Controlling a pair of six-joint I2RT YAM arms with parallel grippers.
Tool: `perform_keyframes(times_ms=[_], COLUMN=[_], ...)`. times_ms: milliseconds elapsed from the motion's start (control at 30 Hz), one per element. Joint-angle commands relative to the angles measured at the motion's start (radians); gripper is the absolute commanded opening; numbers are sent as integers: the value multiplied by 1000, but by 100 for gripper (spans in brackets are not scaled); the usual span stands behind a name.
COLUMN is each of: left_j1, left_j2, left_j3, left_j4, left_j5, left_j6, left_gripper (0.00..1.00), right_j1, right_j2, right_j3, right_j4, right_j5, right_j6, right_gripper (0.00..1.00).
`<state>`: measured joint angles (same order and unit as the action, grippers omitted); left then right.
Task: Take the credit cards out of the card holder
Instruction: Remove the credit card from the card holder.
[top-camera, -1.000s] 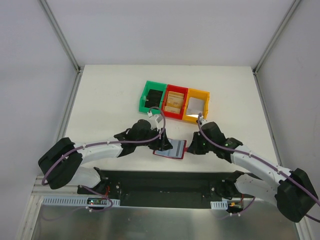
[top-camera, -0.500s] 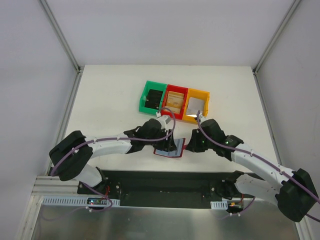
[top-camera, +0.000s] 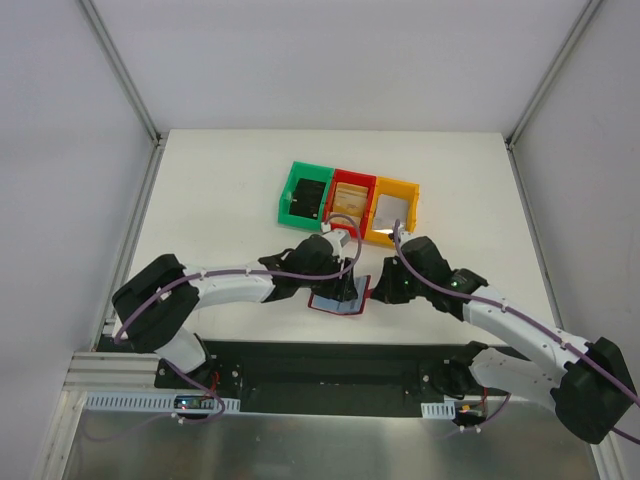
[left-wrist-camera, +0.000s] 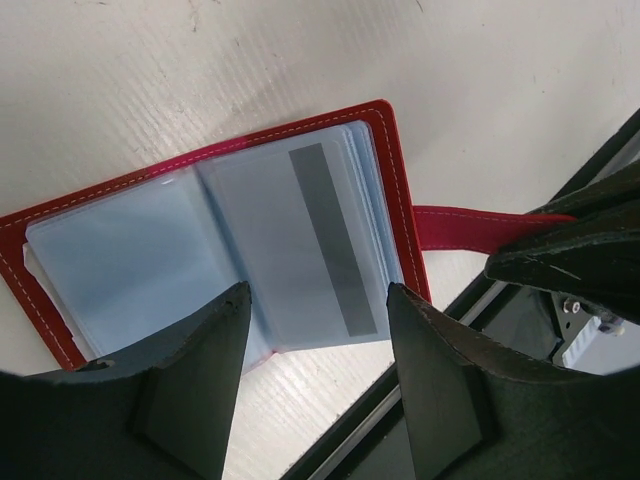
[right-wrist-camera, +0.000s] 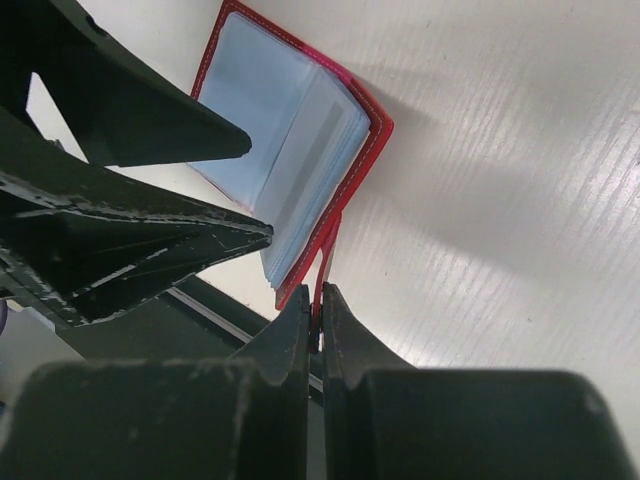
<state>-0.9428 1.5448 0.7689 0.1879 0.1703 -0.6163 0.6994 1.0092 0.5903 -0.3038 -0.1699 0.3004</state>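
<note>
The card holder (top-camera: 338, 301) lies open on the white table near its front edge, dark red with grey-blue clear sleeves (left-wrist-camera: 130, 270). A pale card with a grey stripe (left-wrist-camera: 330, 240) shows in the right-hand sleeve; the stack of sleeves (right-wrist-camera: 305, 150) hides any other credit cards. My left gripper (left-wrist-camera: 318, 295) hangs open just above the holder's near edge, holding nothing. My right gripper (right-wrist-camera: 316, 302) is shut on the holder's red strap tab (right-wrist-camera: 326, 250) at its right side. From above, the left gripper (top-camera: 345, 272) and the right gripper (top-camera: 383, 290) flank the holder.
Three joined bins stand behind the holder: green (top-camera: 305, 195), red (top-camera: 350, 200) and yellow (top-camera: 393, 208), each with something inside. A black strip (top-camera: 320, 365) runs along the table's front edge just below the holder.
My left gripper has edged to the right and still sits over the card holder. The right gripper has kept its grip on the strap tab and risen slightly.
</note>
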Motion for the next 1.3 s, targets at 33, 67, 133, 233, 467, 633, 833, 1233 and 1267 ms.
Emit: perform_keyframes(times_ms=[33, 67, 133, 233, 467, 633, 833, 1233, 1267], left_j1=[-24, -27, -27, -31, -34, -33, -33, -65, -68], left_j2=[29, 31, 40, 49, 60, 55, 3, 8, 11], left_j3=[58, 61, 64, 70, 72, 64, 50, 90, 89], left_j4=[-28, -30, -30, -31, -44, -54, -57, -73, -76], left_j5=[-44, -45, -48, -51, -80, -104, -126, -117, -118], left_j6=[55, 55, 58, 61, 66, 70, 72, 96, 95], left_gripper=[56, 56, 56, 56, 47, 41, 51, 56, 55], right_j1=[8, 8, 8, 9, 9, 9, 9, 11, 11], right_j2=[2, 3, 6, 11, 12, 14, 9, 8, 6], right_j3=[55, 54, 57, 57, 59, 52, 49, 51, 48], right_j4=[-11, -12, -12, -12, -14, -12, -14, -14, -15], right_j5=[-11, -10, -11, -14, -11, -11, -11, -11, -11], right_j6=[-17, -18, -20, -20, -24, -26, -26, -26, -24], right_gripper=[0, 0, 0, 0, 0, 0, 0, 0, 0])
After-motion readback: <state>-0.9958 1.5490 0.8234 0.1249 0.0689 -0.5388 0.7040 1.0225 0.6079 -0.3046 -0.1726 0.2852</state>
